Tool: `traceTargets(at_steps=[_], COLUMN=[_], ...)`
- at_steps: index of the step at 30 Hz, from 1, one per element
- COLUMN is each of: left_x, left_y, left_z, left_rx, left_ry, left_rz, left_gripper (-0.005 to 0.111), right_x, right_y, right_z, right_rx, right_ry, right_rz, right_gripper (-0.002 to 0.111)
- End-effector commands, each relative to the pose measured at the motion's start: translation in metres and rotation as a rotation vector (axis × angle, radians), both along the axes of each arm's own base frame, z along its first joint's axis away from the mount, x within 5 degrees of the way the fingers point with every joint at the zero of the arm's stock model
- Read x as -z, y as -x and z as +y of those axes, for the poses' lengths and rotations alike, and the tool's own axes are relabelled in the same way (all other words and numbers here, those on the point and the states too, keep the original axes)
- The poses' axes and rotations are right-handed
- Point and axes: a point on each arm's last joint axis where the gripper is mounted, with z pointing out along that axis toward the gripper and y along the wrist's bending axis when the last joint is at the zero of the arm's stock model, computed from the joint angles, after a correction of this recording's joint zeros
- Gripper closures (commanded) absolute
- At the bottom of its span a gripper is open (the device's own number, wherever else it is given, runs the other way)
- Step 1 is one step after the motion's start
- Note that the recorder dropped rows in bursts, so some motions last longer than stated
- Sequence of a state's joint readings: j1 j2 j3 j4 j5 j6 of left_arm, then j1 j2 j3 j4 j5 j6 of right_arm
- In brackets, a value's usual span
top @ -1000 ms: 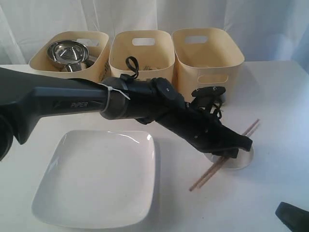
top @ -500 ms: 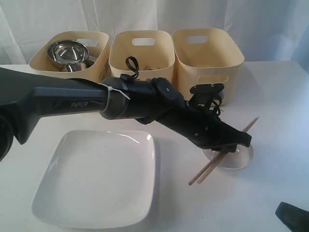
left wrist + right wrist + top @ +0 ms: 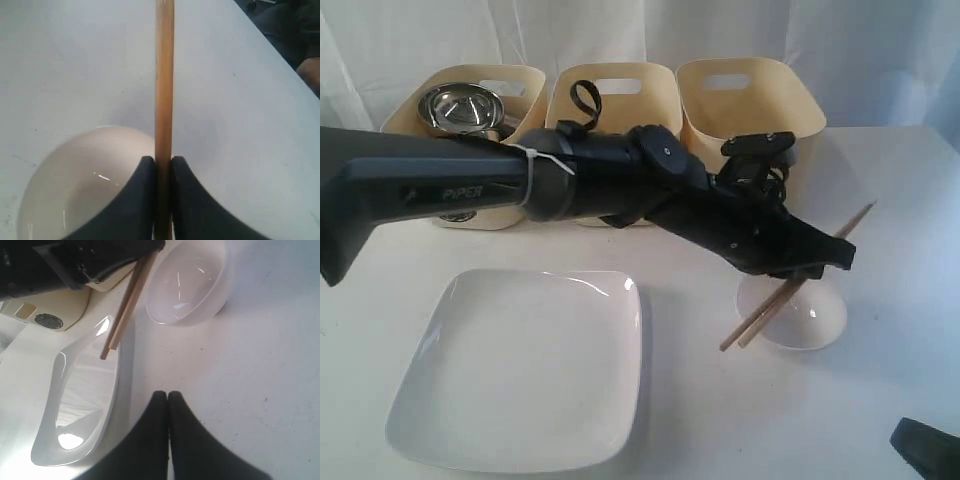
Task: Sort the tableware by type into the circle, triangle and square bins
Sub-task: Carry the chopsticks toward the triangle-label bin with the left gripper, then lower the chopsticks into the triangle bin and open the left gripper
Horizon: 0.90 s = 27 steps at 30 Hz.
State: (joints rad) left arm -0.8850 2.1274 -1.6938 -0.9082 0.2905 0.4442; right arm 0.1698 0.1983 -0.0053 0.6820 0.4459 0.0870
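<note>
My left gripper [image 3: 825,262] reaches across to the right and is shut on the wooden chopsticks [image 3: 765,316], holding them off the table at a slant above the white round dish [image 3: 805,320]. The left wrist view has a chopstick [image 3: 164,80] pinched between the two black fingers [image 3: 145,200], the dish [image 3: 75,185] below. The large white square plate [image 3: 525,365] lies at the front left. A steel bowl [image 3: 460,105] sits in the left bin [image 3: 410,125]. My right gripper [image 3: 167,396] is shut and empty, low over the table at the front right corner [image 3: 925,450].
Three cream bins stand in a row at the back: the left one, the middle bin [image 3: 615,105] and the right bin [image 3: 750,110]. The left arm [image 3: 440,190] stretches across in front of them. The table's right edge runs well to the right of the dish.
The left gripper has lifted the chopsticks off the table and moved slightly right and up. The dish stayed put. The right gripper has not moved.
</note>
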Motion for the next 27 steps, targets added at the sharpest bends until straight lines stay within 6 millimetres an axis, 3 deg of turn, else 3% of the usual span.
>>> traceTargets(at_steps=[1,10,27], left_x=[-0.024,-0.055,-0.076], left_y=[-0.006,-0.029,-0.095], left_z=[0.009,0.03,0.085], left_rx=[-0.023,-0.13,-0.426], left_ry=[0.029,0.04,0.028], left_rz=[-0.072,-0.278,-0.629], left_gripper=[0.107,0.107,0.107], right_x=[0.001,0.001,0.001], right_y=[0.0,0.0,0.0], right_z=[0.0,0.0,0.0], right_rx=[-0.001,-0.001,-0.001], right_ry=[0.002,0.002,0.002], right_rz=[-0.005,-0.005,-0.005], right_gripper=[0.108,0.108,0.108])
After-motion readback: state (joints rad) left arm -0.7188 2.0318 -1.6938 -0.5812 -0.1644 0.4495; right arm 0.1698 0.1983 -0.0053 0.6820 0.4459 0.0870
